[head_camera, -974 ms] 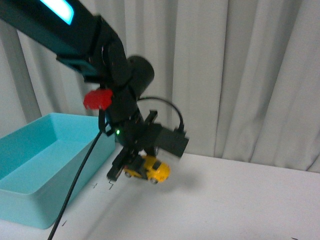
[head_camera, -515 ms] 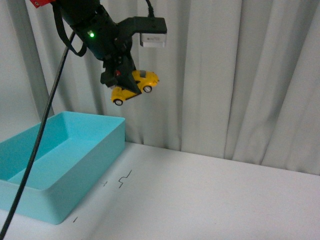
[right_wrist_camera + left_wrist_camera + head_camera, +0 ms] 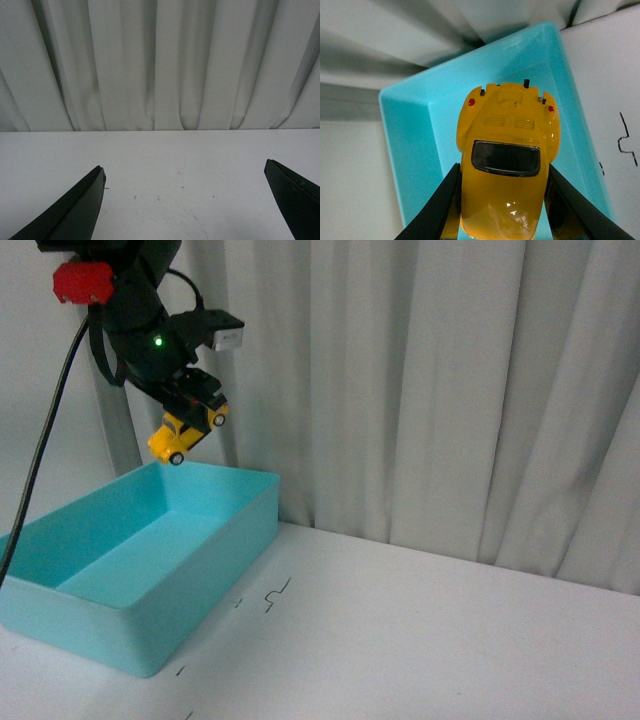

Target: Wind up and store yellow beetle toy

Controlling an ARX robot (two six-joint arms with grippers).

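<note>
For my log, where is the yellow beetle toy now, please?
The toy hangs upper left in the front view, in the left gripper, over the turquoise bin's far end.

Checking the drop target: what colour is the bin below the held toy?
The bin is plain light turquoise; the left wrist view shows it best.

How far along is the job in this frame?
Done: left gripper has the yellow beetle toy clamped and lifted. In hand: it hangs above the turquoise bin. Left: lower and release it inside. Whether it was wound cannot be told. The right gripper is open, empty.
</note>
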